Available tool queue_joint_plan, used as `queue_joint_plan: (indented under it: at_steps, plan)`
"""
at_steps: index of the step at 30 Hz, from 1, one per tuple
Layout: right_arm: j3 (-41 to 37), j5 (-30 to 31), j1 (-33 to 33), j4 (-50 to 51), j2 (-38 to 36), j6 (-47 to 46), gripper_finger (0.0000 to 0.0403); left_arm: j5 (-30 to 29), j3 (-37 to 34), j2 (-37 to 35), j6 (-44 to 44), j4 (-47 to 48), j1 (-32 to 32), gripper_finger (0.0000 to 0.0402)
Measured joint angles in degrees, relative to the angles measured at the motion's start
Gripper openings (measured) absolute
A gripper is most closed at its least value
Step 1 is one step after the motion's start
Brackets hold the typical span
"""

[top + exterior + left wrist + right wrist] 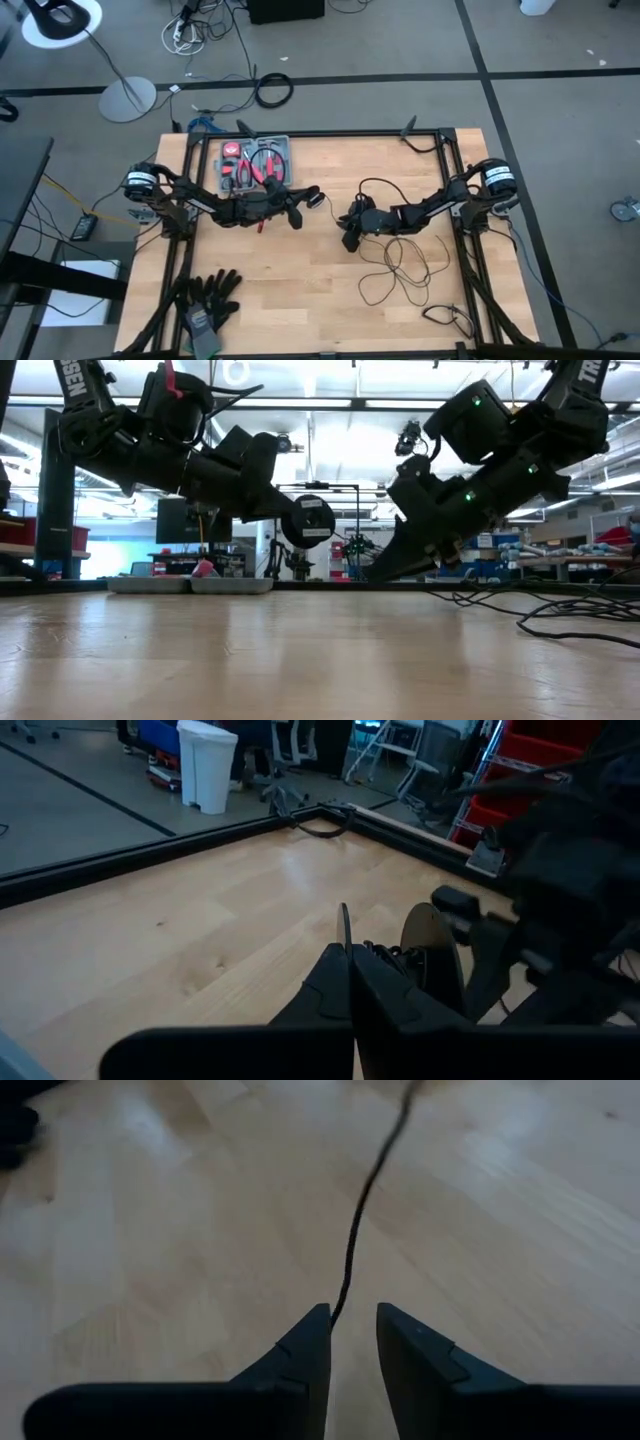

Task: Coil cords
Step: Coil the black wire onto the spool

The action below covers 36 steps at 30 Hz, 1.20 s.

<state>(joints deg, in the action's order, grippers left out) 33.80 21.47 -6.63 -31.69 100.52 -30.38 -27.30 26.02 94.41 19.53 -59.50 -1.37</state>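
The cords are one thin black wire lying in loose loops (395, 262) on the wooden table by my right arm, also seen low at the right (560, 610). Its round black puck (312, 520) hangs above the table's middle. My left gripper (305, 200) is shut on the puck. My right gripper (352, 1320) slants down just above the table (350, 235) and stands open. A stretch of the wire (360, 1210) runs away from the gap between its fingers, close to one finger (305, 1345). My left gripper pinches a thin disc edge of the puck (344, 925) between its two shut fingers, coming nearly level from the table's left. A second round face (432, 955) stands beside the fingers. The puck is lifted clear of the table, its flat face upright. My right gripper has the wire entering its gap (333, 1312); I cannot tell whether a finger touches it.
A grey tray with red-handled tools (255, 160) sits at the far left. Black gloves (207, 300) lie at the near left, a small wire bundle (450, 318) at the near right. A black frame (440, 135) rims the table.
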Motion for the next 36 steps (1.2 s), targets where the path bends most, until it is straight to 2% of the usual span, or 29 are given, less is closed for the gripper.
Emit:
queue_joint_plan:
  at_steps: [12,15,20,28,36]
  plan:
    - [1.61,1.45,-0.24,-0.35,4.47,-1.41,0.008,-0.26,0.11,0.02,-1.29,-1.69,-0.12,0.0]
    - [2.27,1.53,-0.29,-0.15,4.12,0.71,0.0064,-0.3,0.11,0.02,-1.29,-1.83,-0.12,0.0]
    - [2.89,1.82,-0.86,0.61,4.01,2.23,0.0008,-0.3,0.11,0.02,-1.29,-1.6,-0.12,0.0]
    - [2.84,6.12,-3.08,8.23,1.99,-2.75,0.0003,-1.0,0.07,0.02,-1.45,-0.11,-0.12,0.0]
    - [3.43,4.24,-4.83,3.86,1.86,-5.45,0.0001,-3.36,0.07,0.02,-1.3,-0.48,-0.17,0.0]
